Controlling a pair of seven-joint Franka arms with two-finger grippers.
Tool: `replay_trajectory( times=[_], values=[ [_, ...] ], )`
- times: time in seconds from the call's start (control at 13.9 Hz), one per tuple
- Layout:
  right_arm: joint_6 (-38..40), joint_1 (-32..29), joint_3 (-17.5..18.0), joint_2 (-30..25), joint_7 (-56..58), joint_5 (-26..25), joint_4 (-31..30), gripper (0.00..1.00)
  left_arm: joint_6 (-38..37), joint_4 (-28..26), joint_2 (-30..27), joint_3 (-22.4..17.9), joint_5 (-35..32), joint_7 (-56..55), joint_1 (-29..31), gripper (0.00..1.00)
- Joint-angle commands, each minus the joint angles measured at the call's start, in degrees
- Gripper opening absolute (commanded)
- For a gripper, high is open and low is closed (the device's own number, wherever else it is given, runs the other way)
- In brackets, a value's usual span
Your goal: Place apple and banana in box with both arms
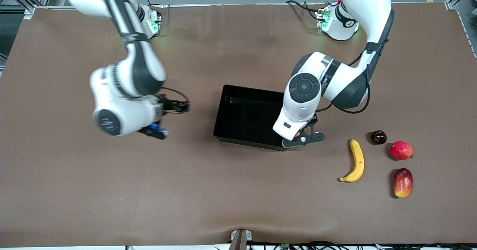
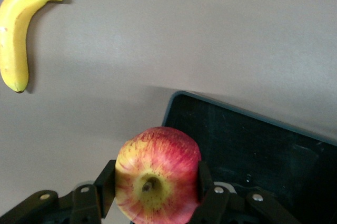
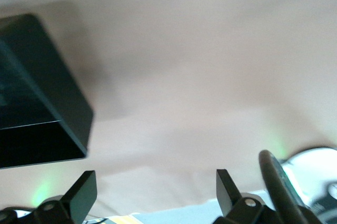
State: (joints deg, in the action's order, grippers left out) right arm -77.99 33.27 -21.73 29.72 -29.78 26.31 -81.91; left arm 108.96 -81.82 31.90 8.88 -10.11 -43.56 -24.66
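Red-yellow apple clamped between fingers of left gripper, above corner of box toward left arm's end. Box: black, mid-table. Banana on brown table, beside box, toward left arm's end. Right gripper: fingers spread, nothing held, over table beside box at right arm's end.

Apple: lower part cut off by the left wrist view's edge; in the front view almost all hidden under the left arm's wrist.
Box: corner toward the left arm's end hidden under that wrist.
Right gripper: front view motion-blurred; wrist view shows only fingertips.
Small dark fruit: kind indistinguishable.
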Motion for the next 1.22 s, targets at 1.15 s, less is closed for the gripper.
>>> replay_trajectory(
  times=[1.15],
  values=[
    [13.83,-21.23,11.78,-0.97,-0.02,-14.96,20.03,1.00,8.37,-11.69,5.99,2.02,-0.08,-3.28,-6.46,0.24]
  ],
)
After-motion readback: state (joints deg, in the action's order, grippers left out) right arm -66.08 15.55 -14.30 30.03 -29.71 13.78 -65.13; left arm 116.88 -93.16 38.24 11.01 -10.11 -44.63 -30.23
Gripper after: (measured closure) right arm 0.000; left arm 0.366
